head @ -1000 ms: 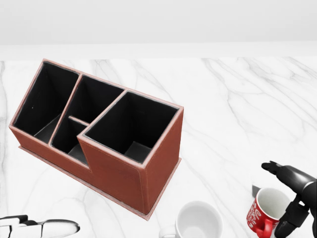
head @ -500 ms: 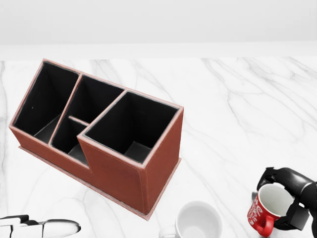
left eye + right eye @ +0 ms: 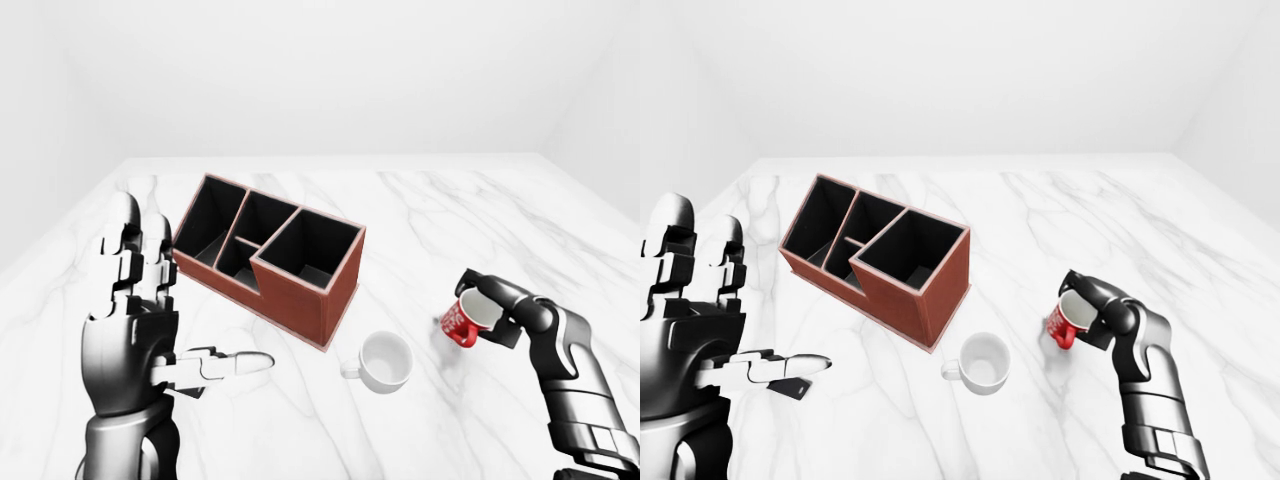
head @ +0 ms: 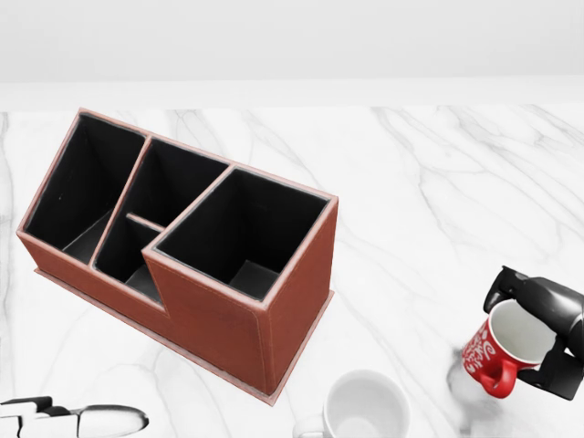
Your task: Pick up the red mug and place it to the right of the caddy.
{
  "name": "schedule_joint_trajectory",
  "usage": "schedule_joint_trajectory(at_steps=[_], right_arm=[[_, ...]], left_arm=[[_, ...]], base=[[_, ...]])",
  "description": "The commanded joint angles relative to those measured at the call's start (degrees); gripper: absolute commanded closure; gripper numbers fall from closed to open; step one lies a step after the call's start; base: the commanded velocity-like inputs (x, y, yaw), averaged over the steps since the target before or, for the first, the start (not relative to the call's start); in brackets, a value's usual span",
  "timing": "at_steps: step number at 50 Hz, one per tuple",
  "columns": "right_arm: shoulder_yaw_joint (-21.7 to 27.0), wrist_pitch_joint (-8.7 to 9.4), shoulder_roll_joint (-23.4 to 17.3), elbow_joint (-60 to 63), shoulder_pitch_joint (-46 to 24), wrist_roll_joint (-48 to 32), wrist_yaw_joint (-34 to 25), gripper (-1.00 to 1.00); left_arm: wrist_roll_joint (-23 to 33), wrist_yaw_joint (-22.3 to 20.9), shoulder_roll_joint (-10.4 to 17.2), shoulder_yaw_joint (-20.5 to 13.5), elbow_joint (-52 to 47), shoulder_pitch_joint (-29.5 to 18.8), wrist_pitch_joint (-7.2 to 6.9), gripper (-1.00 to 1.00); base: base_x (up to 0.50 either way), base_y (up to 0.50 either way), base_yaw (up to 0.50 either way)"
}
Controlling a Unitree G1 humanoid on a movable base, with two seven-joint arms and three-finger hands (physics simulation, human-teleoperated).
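Red glazed mug with white lettering (image 4: 500,354): gripped by the black three-fingered right hand (image 4: 544,330), fingers clamped over the rim and round the body, handle pointing down and towards the viewer in the head view. Lifted clear of the white marble tabletop (image 4: 429,182), tilted, with its shadow on the marble just below. Well apart from the reddish-brown leather desk caddy with black compartments (image 4: 182,246), off to its right, and right of the plain white mug (image 3: 385,360) standing near the caddy's corner.

Likely rigid and hard, light when empty, with a slick glaze that could slip under a loose pinch; probably breakable if dropped. Best held as now, across rim and wall, or by the handle.

Silver-and-black left hand (image 3: 135,320) raised at the left of the left-eye view, fingers spread, holding nothing.

Compared with half a second ago: mug higher and further right in the head view, more tipped, now off the surface; a second ago fingers only closing about it. Caddy, white mug and camera unmoved.
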State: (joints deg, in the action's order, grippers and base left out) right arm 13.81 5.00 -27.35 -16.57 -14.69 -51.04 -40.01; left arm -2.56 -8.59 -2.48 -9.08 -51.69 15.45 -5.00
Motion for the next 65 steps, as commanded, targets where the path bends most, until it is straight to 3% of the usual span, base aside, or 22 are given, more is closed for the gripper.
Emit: schedule_joint_trajectory(at_steps=[1, 14, 18, 35, 65], right_arm=[[1.74, 0.0, -0.68, 10.46, -2.26, -2.87, 0.01, 1.0], [-0.08, 0.0, -0.15, 11.99, -9.33, -3.67, 0.01, 1.0], [-2.56, 0.0, 1.9, 10.23, -12.01, -4.49, 0.01, 1.0], [-8.03, 0.0, 7.93, 5.12, -15.08, -6.59, 0.01, 1.0], [-11.71, 0.0, 12.16, -5.33, -18.25, -5.64, 0.01, 1.0]], left_arm=[[0.2, 0.04, -0.11, 0.35, 0.26, 0.09, 0.0, -1.0], [0.25, 0.41, 0.25, 0.74, 1.27, -0.07, 0.0, -1.0], [0.86, 0.64, 0.3, 1.48, 2.83, -0.22, 0.0, -1.0], [0.81, 0.75, 0.39, 1.95, 2.1, 0.09, 0.0, -1.0], [0.0, 0.47, 0.32, 0.82, 1.2, -0.15, 0.0, -1.0]], base=[[0.0, 0.0, 0.0], [0.0, 0.0, 0.0], [0.0, 0.0, 0.0], [0.0, 0.0, 0.0], [0.0, 0.0, 0.0]])
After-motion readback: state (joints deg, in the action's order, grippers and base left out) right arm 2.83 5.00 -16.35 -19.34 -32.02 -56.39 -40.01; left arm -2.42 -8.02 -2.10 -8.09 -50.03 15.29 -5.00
